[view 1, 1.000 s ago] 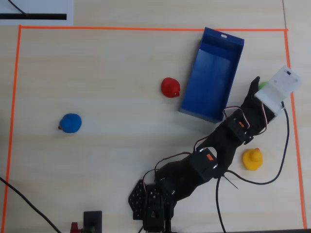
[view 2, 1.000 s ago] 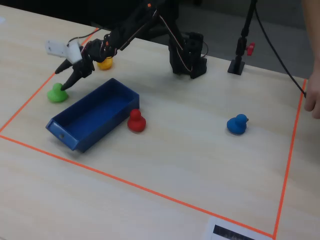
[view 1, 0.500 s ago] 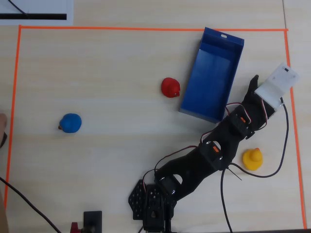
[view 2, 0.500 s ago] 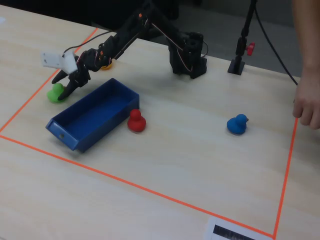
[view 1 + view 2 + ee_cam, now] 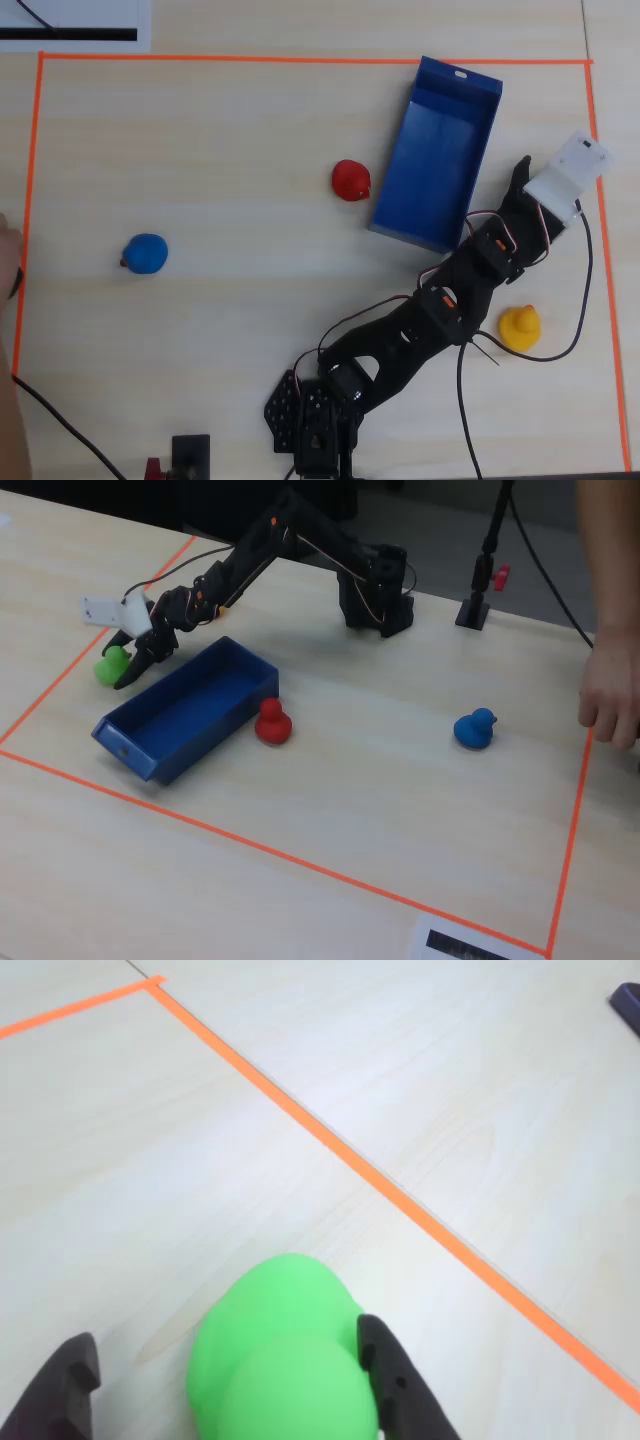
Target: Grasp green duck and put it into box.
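From above, in the overhead view, I saw the black arm reaching from the bottom edge up toward the right, ending beside the long right wall of the box [image 5: 437, 150], a dark blue tray lying inside the orange tape border [image 5: 300, 59] on the pale wooden counter [image 5: 200, 150]. The arm's white wrist block hid the green duck from this camera. A red duck [image 5: 351, 180] sat just left of the box, a blue duck [image 5: 146, 253] lay well apart on the left, and a yellow duck [image 5: 520, 327] stood near the arm's lower right.

At the wrist view, the green duck [image 5: 282, 1360] filled the lower middle, sitting on the counter between the two dark fingers of the pincer [image 5: 228, 1385]. The pincer was spread open around it, one finger close against the duck's right side, the other clear of it on the left.

Over in the fixed view, the green duck [image 5: 111, 665] rested outside the box, just beyond its long left side, with the pincer [image 5: 128, 662] down at it. A person's hand [image 5: 610, 695] showed at the right edge.
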